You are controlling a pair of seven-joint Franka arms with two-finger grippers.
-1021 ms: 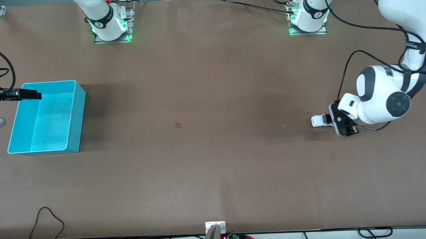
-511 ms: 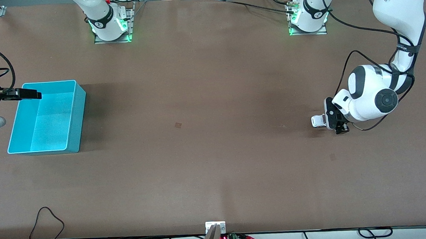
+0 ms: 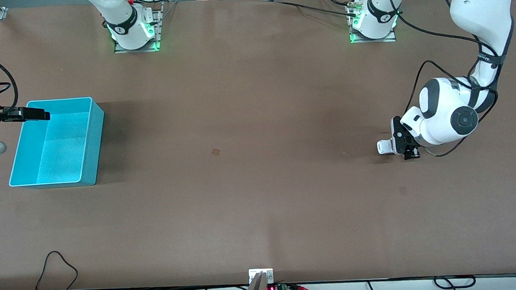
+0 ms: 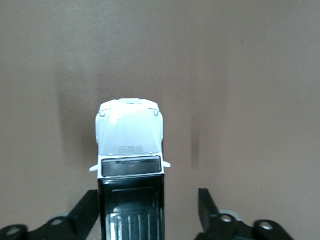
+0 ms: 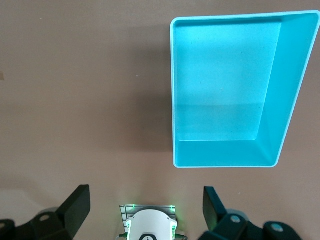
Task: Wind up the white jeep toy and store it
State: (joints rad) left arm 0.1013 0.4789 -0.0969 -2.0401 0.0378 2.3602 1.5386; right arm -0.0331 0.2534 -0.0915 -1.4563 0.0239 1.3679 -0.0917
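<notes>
Front view: the white jeep toy (image 3: 386,146) is sitting on the table, well apart from the turquoise bin (image 3: 56,142), with the left gripper (image 3: 405,143) down at it.

Left wrist view: its fingers (image 4: 84,212) are spread wide, straddling the jeep's black roof, one finger just beside it.

Right wrist view: the right gripper (image 5: 145,205) is waiting spread open, holding nothing, beside the bin.

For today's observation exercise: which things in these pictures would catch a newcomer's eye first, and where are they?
The turquoise bin stands out at the right arm's end of the table, with the right gripper open above its rim. At the left arm's end, the left gripper is down around the white jeep toy, fingers open.
</notes>
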